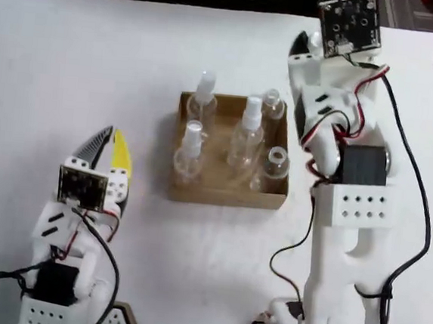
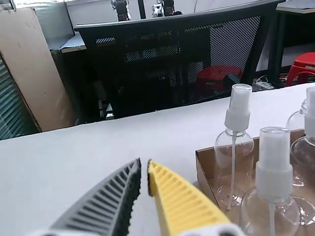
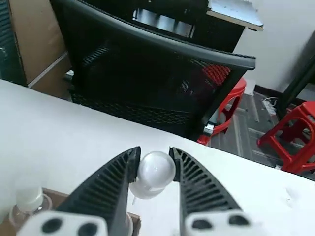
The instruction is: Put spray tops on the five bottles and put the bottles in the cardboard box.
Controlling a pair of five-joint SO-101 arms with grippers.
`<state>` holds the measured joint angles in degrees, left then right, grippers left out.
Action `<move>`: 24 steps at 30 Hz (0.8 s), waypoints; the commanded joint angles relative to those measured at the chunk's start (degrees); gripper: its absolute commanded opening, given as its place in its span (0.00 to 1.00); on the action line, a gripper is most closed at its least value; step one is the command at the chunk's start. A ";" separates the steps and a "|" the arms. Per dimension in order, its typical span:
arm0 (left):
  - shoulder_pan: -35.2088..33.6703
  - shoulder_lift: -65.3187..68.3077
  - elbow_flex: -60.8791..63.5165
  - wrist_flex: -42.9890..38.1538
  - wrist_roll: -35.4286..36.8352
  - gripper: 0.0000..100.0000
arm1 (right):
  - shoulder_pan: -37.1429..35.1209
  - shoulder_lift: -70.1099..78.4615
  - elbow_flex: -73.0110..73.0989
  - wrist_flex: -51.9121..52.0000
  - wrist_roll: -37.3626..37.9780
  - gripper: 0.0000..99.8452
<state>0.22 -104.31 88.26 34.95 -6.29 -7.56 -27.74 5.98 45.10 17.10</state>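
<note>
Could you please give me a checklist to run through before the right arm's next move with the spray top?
1. Spray top held in the right gripper: ok.
2. Spray top's tube pointing down: ok.
3. All five bottles capped: not ok; the far open bottle and the near open bottle lack tops.
4. All bottles upright inside the cardboard box: ok.
5. Left gripper apart from the box: ok, slightly open and empty beside it.
</note>
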 commanded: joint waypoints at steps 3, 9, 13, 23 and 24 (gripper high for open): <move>-0.31 -0.22 0.44 -1.85 0.44 0.03 | -2.59 0.48 -5.80 2.07 0.26 0.02; -0.22 -0.22 0.44 -1.85 0.44 0.03 | -2.42 1.89 -8.26 5.41 0.26 0.02; -0.22 -0.22 0.44 -1.85 0.44 0.03 | -2.68 0.57 -8.26 7.43 0.26 0.02; -0.22 -0.22 0.44 -1.85 0.44 0.03 | -4.00 0.40 -7.74 8.57 0.26 0.02; -0.22 -0.22 0.44 -1.85 0.44 0.03 | -3.91 0.84 -7.74 8.31 0.26 0.02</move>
<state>0.22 -104.31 89.05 34.95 -6.29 -11.34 -27.30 0.18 53.63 17.10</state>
